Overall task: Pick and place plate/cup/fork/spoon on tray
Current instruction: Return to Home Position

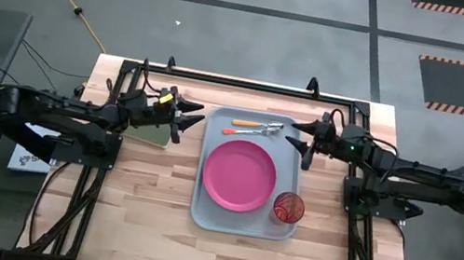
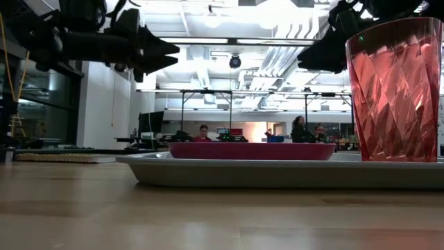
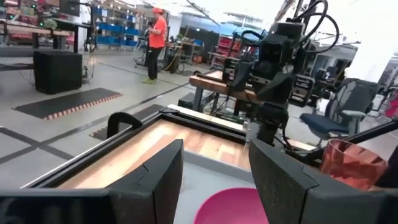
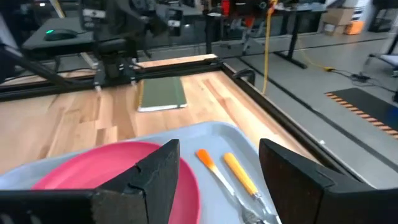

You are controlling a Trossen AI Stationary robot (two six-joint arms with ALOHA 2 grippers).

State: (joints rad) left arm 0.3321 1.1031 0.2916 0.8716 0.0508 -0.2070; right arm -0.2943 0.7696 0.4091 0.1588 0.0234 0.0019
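High view shows a pale wooden counter (image 1: 151, 220) with a grey-blue tray (image 1: 226, 221) lying at its middle. A round pink plate (image 1: 239, 176) rests flat on the tray and fills most of its width. Just off the tray's left side, a dark green pad (image 1: 148, 132) lies on the wood, partly hidden under the left arm.

The left tool (image 1: 191, 121) hangs beside the tray's left rim. Its fingers are spread apart with nothing between them, and the left wrist view shows the same gap. The right tool (image 1: 298, 139) faces it from the tray's right rim, near the upper corner, also spread wide and empty. From table height both sit well above the wood.

A red ribbed cup (image 1: 287, 207) stands upright in the tray's lower right corner, just beside the plate. Two orange-handled utensils (image 1: 254, 129) lie side by side on the strip of tray above the plate. I cannot tell which is the fork and which the spoon.
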